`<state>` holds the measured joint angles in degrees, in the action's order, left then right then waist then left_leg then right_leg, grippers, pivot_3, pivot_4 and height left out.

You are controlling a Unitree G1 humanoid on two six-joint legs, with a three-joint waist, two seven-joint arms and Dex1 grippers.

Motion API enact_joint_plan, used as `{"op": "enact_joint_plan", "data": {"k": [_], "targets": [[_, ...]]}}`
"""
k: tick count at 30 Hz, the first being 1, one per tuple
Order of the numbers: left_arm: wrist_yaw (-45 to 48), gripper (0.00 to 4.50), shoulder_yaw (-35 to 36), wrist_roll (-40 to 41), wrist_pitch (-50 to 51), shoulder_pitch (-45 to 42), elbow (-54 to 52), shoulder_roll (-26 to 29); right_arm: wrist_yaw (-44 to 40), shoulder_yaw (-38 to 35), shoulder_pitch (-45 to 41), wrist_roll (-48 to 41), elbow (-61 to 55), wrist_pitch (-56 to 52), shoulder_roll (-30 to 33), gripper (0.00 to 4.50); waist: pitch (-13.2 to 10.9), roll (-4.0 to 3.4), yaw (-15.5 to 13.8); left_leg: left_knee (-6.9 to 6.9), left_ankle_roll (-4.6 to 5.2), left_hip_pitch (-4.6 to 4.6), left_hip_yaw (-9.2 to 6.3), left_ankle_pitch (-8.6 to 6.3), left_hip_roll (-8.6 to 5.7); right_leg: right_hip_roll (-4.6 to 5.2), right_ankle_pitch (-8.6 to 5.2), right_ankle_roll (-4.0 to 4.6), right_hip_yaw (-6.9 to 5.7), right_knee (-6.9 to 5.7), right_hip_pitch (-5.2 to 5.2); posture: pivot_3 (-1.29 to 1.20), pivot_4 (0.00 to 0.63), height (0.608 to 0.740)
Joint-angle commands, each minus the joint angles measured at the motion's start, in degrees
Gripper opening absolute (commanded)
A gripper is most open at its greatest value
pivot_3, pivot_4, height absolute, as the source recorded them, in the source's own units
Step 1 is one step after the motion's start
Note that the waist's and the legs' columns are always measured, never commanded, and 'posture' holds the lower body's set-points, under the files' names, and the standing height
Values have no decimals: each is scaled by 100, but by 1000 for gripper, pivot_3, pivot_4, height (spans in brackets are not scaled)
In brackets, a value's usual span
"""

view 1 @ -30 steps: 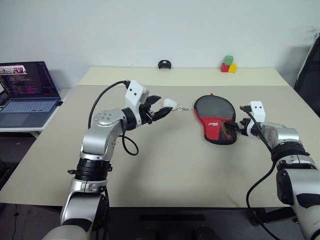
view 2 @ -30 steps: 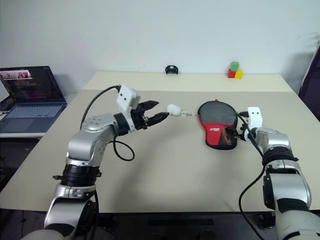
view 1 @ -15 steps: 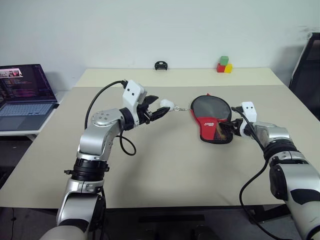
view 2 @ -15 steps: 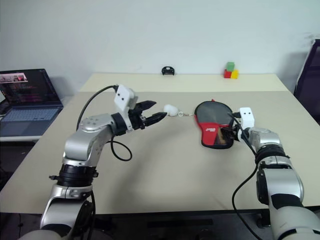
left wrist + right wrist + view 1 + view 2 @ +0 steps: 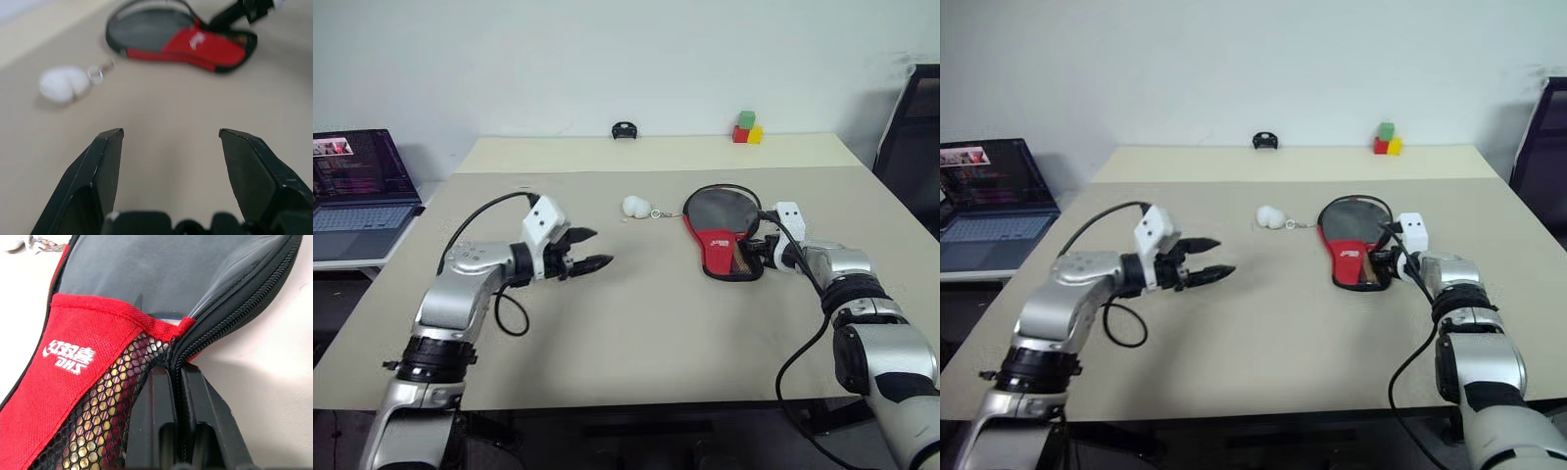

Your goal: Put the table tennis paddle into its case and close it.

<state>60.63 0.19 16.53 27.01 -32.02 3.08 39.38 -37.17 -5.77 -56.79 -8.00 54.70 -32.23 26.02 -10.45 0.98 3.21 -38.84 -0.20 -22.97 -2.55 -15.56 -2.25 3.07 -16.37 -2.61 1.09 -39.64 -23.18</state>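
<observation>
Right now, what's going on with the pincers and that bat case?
Right pincer shut on the case edge by the zipper. Left pincer open, holding nothing, over bare table. White keyring charm lies beside the case, joined to it by its chain.

The right gripper (image 5: pixel 177 382) pinches the zippered edge of the case (image 5: pixel 83 362) between closed fingers (image 5: pixel 203 396), beside its red panel with white lettering and mesh pocket.

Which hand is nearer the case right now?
Right. The right hand is shut on the zipper edge at the narrow end of the case. The left hand hangs open over bare table, well apart from it.
</observation>
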Motion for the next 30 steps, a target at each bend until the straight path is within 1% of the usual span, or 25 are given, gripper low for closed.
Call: {"op": "enact_joint_plan", "data": {"k": [1, 7, 15, 19, 25, 28, 30], "targets": [[286, 3406, 40, 262, 50, -28, -220, 122, -307, 154, 493, -295, -1097, -920, -254, 19, 0, 1, 1, 0, 1, -1, -1, 0, 0, 0, 0, 0, 0, 2, 0, 0, 150, 740], [701, 3406, -14, 404, 158, 229, -389, 343, -115, 215, 1348, -807, -3410, -2264, -514, 19, 1, -1, 47, 7, 6, 2, -1, -5, 7, -5, -1, 2, 2, -2, -6, 0, 150, 740], [1208, 3406, -109, 634, 341, 705, -826, 683, 292, 207, 2350, -1439, -5797, -3777, -926, 19, 1, -1, 24, 8, 7, -1, -8, -5, 6, -3, -2, 3, 5, -2, -8, 0, 150, 740], [1377, 3406, -144, 731, 344, 948, -1056, 853, 562, 166, 2807, -1684, -6682, -4353, -1139, 19, 1, -1, 4, 8, 7, -1, -14, -6, 5, -1, -2, 3, 6, 1, -5, 0, 150, 740], [1449, 3406, -149, 835, 386, 1165, -1280, 976, 1023, -84, 3332, -1924, -7650, -5129, -1538, 19, 1, -1, -5, 10, 7, 0, -20, -6, 4, -1, -2, 4, 4, 4, -2, 0, 150, 740], [1475, 3406, -187, 883, 412, 1231, -1391, 1006, 1299, -403, 3670, -1993, -8350, -5756, -1857, 19, 1, -1, -21, 10, 7, -2, -24, -6, 4, -1, -2, 4, 0, 7, -1, 0, 150, 740], [1492, 3406, -221, 895, 411, 1231, -1408, 1016, 1470, -606, 3828, -2037, -8630, -5981, -1996, 19, 1, -1, -30, 13, 7, -2, -25, -6, 4, -1, -3, 4, 1, 10, -1, 0, 150, 740]]}}
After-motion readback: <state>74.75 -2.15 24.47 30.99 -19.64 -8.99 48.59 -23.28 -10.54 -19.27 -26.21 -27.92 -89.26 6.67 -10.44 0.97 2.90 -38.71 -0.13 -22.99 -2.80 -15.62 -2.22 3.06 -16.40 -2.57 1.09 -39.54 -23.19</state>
